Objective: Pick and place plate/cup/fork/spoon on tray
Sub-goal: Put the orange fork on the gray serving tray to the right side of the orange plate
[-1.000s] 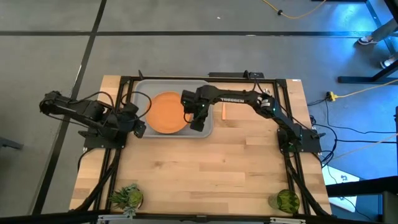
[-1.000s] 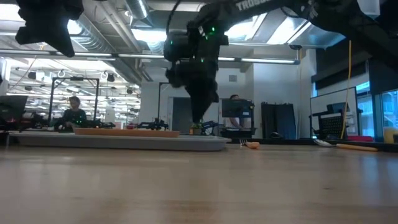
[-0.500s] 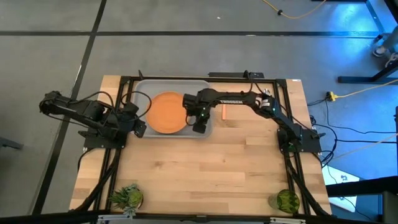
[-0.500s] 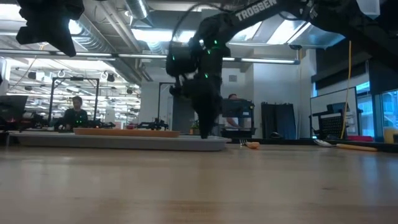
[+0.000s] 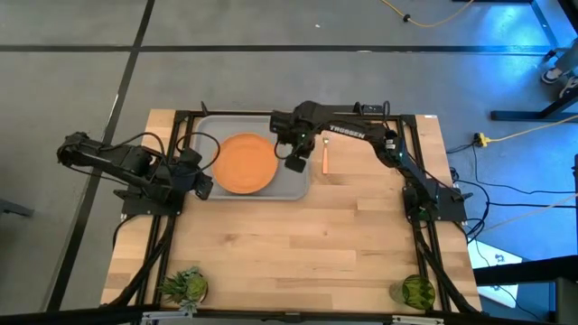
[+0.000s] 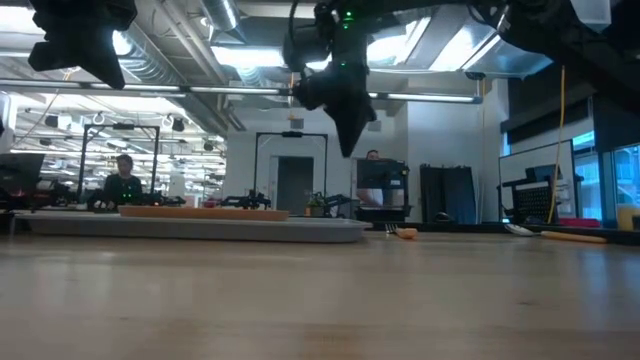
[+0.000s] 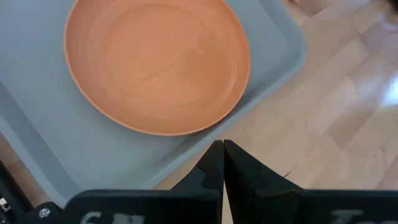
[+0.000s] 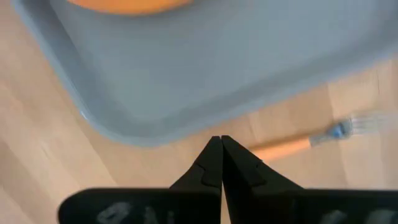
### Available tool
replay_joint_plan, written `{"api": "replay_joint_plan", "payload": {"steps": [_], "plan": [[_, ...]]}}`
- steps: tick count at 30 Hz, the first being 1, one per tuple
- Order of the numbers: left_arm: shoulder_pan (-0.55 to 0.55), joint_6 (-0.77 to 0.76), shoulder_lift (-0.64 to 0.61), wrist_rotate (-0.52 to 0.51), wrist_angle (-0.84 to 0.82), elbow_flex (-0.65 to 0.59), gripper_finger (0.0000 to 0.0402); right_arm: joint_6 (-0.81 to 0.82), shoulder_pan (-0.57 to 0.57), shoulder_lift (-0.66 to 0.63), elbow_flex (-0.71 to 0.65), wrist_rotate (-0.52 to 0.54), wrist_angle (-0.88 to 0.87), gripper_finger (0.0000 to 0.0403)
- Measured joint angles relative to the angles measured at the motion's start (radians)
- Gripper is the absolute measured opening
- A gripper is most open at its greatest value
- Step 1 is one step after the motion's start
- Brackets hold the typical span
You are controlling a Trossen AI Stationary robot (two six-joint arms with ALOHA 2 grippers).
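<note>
The grey tray [image 5: 206,135] lies at the table's far side with the orange plate [image 5: 246,163] flat on it; both also show in the left wrist view, the plate [image 7: 155,62] on the tray [image 7: 37,143]. The fork [image 5: 325,159] lies on the table just right of the tray; the right wrist view shows its handle [image 8: 277,149]. The green cup [image 5: 417,291] stands at the near right corner. My right gripper [image 5: 295,164] is shut and empty, raised above the tray's right end [image 6: 350,140]. My left gripper [image 5: 204,188] is shut and empty by the tray's near left corner. The spoon does not clearly show.
A spiky green plant [image 5: 185,285] stands at the near left corner. A slim orange-handled utensil [image 6: 575,237] lies at the far right in the low view; I cannot tell its head. The wide middle and near part of the wooden table [image 5: 298,244] is bare.
My right gripper dipped down to the tray's right end, then rose well above it and drew a little toward the table's far edge. The plate and tray have stayed in place.
</note>
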Motion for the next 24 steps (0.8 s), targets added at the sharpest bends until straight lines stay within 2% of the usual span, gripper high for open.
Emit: {"api": "replay_joint_plan", "payload": {"steps": [12, 24], "plan": [[0.001, 0.051, -0.001, -0.012, -0.01, 0.0, 0.0, 0.072, -0.043, -0.094, -0.018, 0.01, -0.032, 0.0003], [0.001, 0.054, -0.001, -0.012, -0.009, 0.0, 0.0, 0.201, -0.062, -0.299, -0.018, 0.069, -0.031, 0.0003]]}}
